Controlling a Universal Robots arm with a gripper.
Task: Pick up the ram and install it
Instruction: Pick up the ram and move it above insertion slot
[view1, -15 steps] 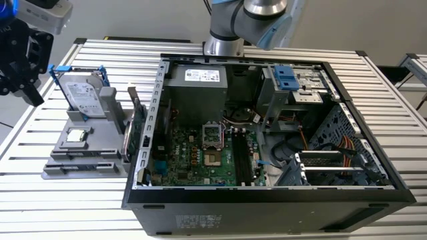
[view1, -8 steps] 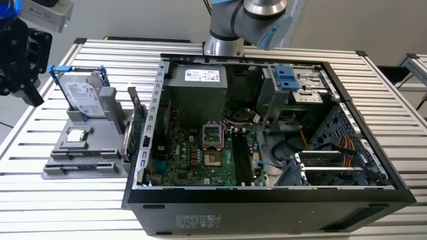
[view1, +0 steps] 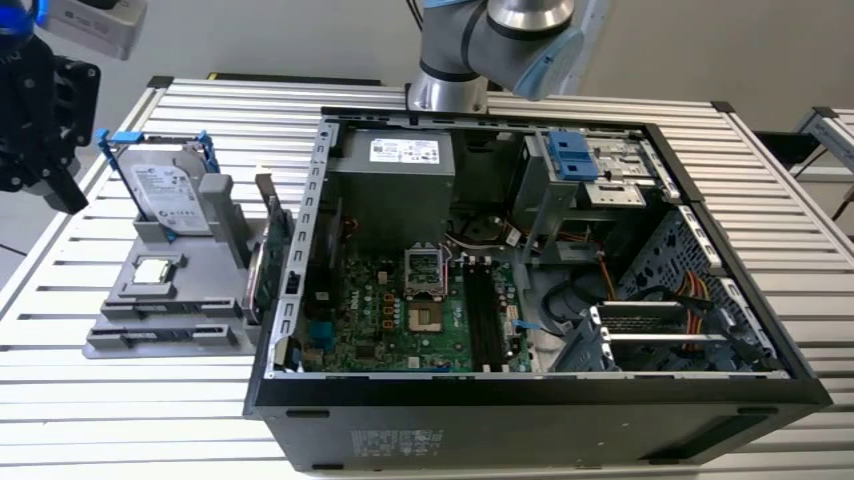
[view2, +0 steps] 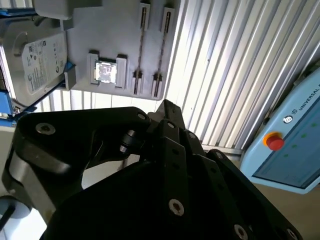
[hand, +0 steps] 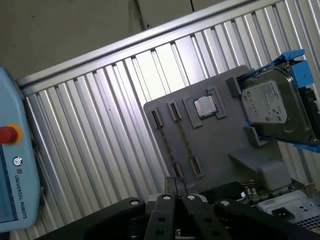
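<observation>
Exterior camera looked steeply down across the open computer case (view1: 534, 430); both wrist cameras faced down from above on the parts holder (hand: 220, 145), shared by all views.

One hard drive (view1: 171, 195), one processor chip (view1: 156, 270), one grey holder (view1: 120, 343), one open computer case (view1: 534, 420), one gripper (hand: 175, 186).

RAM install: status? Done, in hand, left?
Done: nothing yet; the motherboard slots in the open case look empty. In hand: the gripper hangs above the gray fixture, by its two narrow holders; whether it grips the ram I cannot tell. Left: apparently the pick and the seating.
</observation>
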